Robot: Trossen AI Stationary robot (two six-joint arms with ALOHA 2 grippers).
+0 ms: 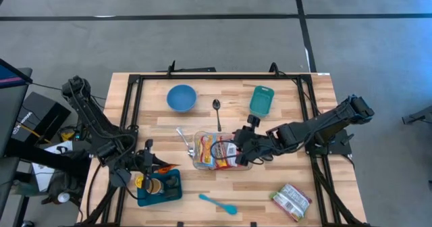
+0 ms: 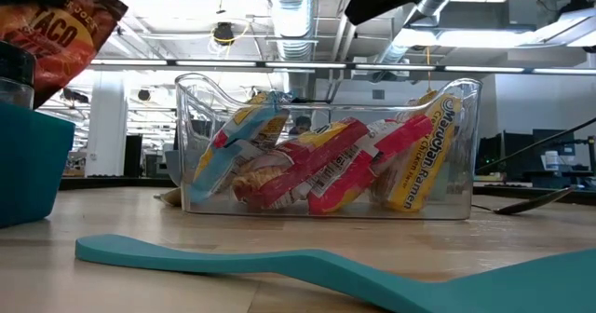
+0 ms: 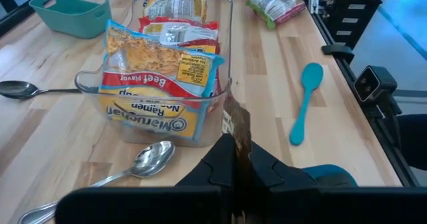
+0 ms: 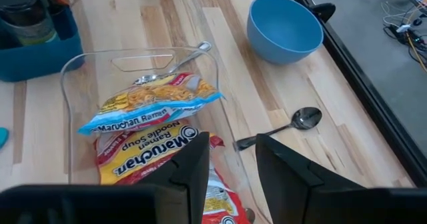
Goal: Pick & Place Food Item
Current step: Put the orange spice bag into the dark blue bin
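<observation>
The left gripper [image 1: 159, 165] is clenched on a thin brown-orange packet [image 3: 237, 134] whose print cannot be read in the left wrist view. In the low view a cut-off red bag reading "Taco" [image 2: 56, 29] shows at 10 o'clock, probably the same packet. In the overhead view that gripper sits at 7 o'clock on the table, right at the dark blue rectangular bin [image 1: 160, 188], whose contents are partly visible: a round lidded jar [image 1: 154, 186], something yellow and dark items in the right half can be made out.

The clear plastic rectangular tub [image 1: 214, 153] stands at the table's centre. It holds several Maruchan ramen packets [image 2: 317, 169], red, yellow and blue, leaning on one another; one reads "Beef Flavor" [image 3: 163, 67]. The right gripper [image 1: 241, 153] hovers at the tub's 3 o'clock end, fingers [image 4: 193, 167] parted and empty above the packets.

A light blue round bowl [image 1: 181, 97] lies at 11 o'clock, empty. A teal rectangular basket [image 1: 262, 100] lies at 1 o'clock, also empty. A metal spoon [image 1: 217, 112] lies between them, and a second metal spoon [image 1: 182, 136] touches the tub's 9 o'clock end. A teal plastic spoon [image 1: 218, 203] lies at 6 o'clock, and a loose green-and-red snack packet [image 1: 291, 200] at 5 o'clock, its label too small to read.
</observation>
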